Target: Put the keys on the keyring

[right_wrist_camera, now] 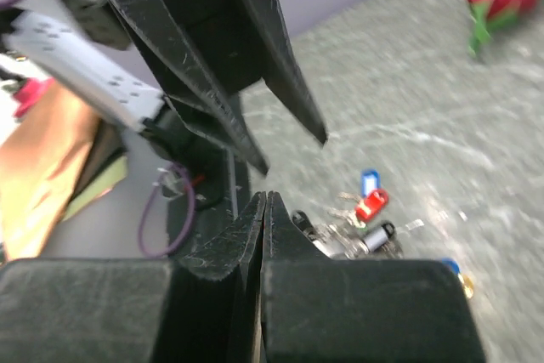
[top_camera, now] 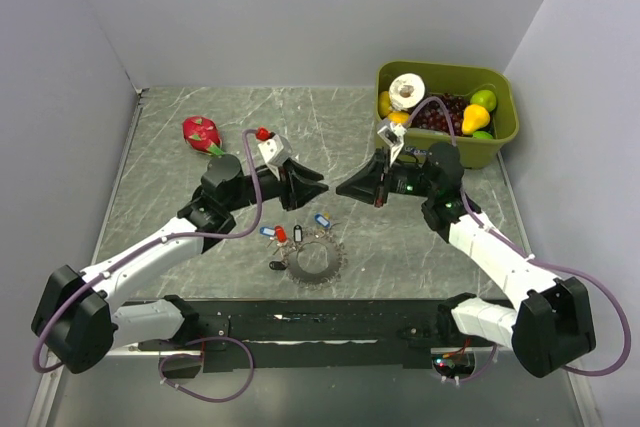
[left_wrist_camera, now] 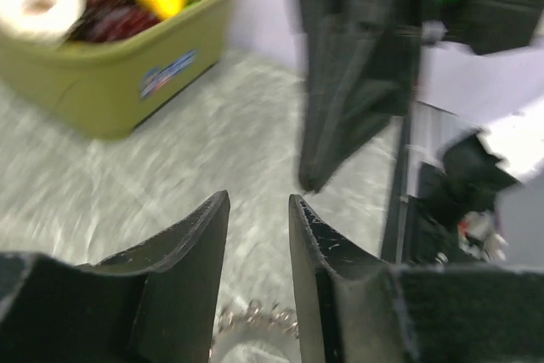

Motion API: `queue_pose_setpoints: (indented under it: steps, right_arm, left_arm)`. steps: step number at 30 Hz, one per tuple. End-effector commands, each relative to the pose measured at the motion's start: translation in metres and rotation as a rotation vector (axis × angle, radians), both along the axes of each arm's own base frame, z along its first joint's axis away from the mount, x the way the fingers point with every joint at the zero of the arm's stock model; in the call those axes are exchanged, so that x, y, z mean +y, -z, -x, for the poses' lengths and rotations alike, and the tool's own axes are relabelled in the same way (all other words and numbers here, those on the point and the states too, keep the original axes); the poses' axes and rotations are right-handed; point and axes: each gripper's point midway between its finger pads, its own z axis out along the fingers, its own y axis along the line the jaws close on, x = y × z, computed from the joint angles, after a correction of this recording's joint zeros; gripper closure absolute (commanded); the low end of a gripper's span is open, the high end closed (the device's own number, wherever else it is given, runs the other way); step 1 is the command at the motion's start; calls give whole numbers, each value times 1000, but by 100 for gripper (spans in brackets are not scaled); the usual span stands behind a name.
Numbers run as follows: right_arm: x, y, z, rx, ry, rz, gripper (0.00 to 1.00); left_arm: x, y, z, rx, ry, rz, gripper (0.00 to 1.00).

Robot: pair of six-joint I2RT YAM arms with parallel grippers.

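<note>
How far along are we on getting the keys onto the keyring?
Done: nothing, it seems. The blue-tagged keys lie loose on the table next to the keyring. In hand: nothing visible. The left end effector is open and empty, the right end effector is shut, and their tips face each other above the table. Left: pick up each key and thread it onto the ring.

— How do the arms sit?
— The left arm and right arm both stretch inward, elbows low, wrists raised.
— And the hands?
— The left hand and right hand point at each other, tips nearly meeting.
— Fingers?
— The left's fingers stand apart with an empty gap; the right's fingers are pressed flat together.
</note>
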Motion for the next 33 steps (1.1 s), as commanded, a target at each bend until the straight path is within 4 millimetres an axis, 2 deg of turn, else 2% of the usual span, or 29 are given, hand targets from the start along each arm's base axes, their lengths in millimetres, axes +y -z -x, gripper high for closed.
queue_pose_setpoints:
  steps: [1, 2, 3, 5, 6, 7, 8, 9, 10, 12, 14, 17, 18, 23, 26, 33]
  right_arm:
    - [-8, 31, -8, 18, 105, 98, 92]
    - [-9, 35, -9, 24, 116, 109, 89]
    - [-8, 42, -8, 35, 120, 123, 81]
    - [-7, 59, -9, 69, 151, 178, 73]
    - [-6, 68, -9, 82, 158, 204, 64]
    - [-1, 80, -1, 103, 148, 247, 60]
    - [-1, 93, -7, 125, 193, 289, 56]
    - [1, 101, -6, 138, 196, 312, 50]
    - [6, 108, 0, 152, 183, 336, 48]
    - [7, 134, -2, 217, 219, 405, 44]
    - [9, 156, -4, 296, 239, 455, 43]
    - [8, 189, -3, 429, 264, 526, 44]
    - [10, 193, -3, 462, 267, 530, 46]
    - [11, 231, 4, 606, 281, 628, 53]
    - [5, 243, 10, 658, 304, 650, 54]
    - [-3, 256, 16, 687, 340, 679, 53]
  left_arm:
    - [27, 7, -41, 112, -317, 33, 61]
    - [36, 9, -57, 173, -428, 54, 62]
    - [45, 28, -65, 258, -507, 2, 63]
    - [56, 43, -87, 341, -633, -68, 63]
    - [63, 55, -95, 365, -701, -108, 62]
    - [72, 72, -98, 408, -749, -165, 59]
    - [77, 87, -104, 431, -788, -198, 53]
    - [78, 97, -103, 449, -785, -217, 42]
    - [86, 111, -103, 485, -796, -226, 36]
    - [87, 125, -97, 538, -750, -214, 19]
    - [100, 147, -97, 626, -757, -193, 15]
    - [110, 176, -92, 742, -743, -205, 15]
    - [112, 182, -92, 763, -747, -214, 16]
    - [99, 209, -77, 865, -645, -263, 17]
    - [91, 218, -67, 905, -582, -255, 19]
    - [83, 234, -48, 968, -510, -267, 25]
